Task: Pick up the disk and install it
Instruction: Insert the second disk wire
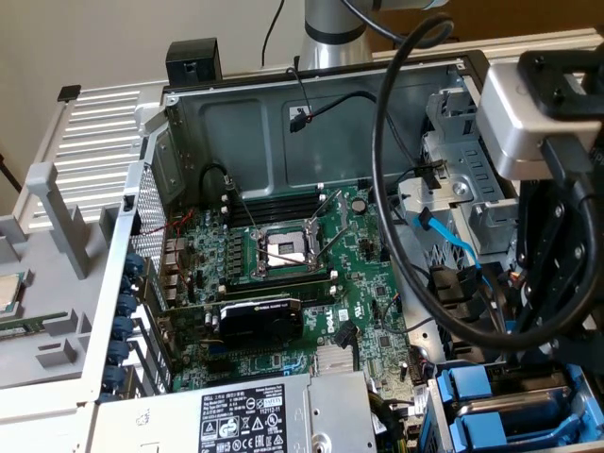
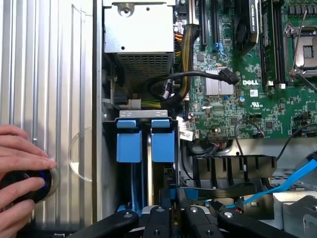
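Two blue disk (image 2: pixel 163 141) rails sit just beyond the closed hand (image 2: pixel 174 210).

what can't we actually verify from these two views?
- Claw, wrist view: fingertips closed together at the bottom centre; any grip can't be seen.
- Disk: no label visible. The blue rails in the drive bay are seen edge-on, so bay contents are unclear.
- Exterior view: the wrist camera housing and black cable loop cover part of the case.
- A person's hand covers a round black object.

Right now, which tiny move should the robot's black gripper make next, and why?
Probably ease the black gripper straight down a little: it hangs just over the blue plastic rails in the bay, with a person's hand outside the case.
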{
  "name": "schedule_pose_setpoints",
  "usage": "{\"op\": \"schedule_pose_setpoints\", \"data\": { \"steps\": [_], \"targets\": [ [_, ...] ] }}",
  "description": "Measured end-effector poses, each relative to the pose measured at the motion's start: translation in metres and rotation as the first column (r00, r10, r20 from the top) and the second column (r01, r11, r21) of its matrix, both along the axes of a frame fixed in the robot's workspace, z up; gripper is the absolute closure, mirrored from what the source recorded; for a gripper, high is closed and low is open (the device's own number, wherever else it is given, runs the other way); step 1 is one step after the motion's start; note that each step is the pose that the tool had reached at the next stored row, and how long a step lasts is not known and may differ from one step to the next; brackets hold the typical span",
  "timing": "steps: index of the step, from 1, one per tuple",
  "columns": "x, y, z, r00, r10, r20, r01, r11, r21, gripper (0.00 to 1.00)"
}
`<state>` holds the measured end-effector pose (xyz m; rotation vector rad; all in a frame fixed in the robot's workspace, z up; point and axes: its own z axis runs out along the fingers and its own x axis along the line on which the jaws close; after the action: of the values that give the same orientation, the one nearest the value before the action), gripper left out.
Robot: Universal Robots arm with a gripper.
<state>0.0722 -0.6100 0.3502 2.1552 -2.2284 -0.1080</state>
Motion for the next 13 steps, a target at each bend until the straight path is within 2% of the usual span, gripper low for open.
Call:
{"op": "schedule_pose_setpoints", "data": {
  "steps": [4,13],
  "targets": [
    [-0.0002,0.0000,-0.0005,1.0000,0.000,-0.0006,0.000,1.0000,0.0022,0.84],
    [0.0004,0.0000,-0.0007,1.0000,0.000,-0.0007,0.000,1.0000,0.0022,0.84]
  ]
}}
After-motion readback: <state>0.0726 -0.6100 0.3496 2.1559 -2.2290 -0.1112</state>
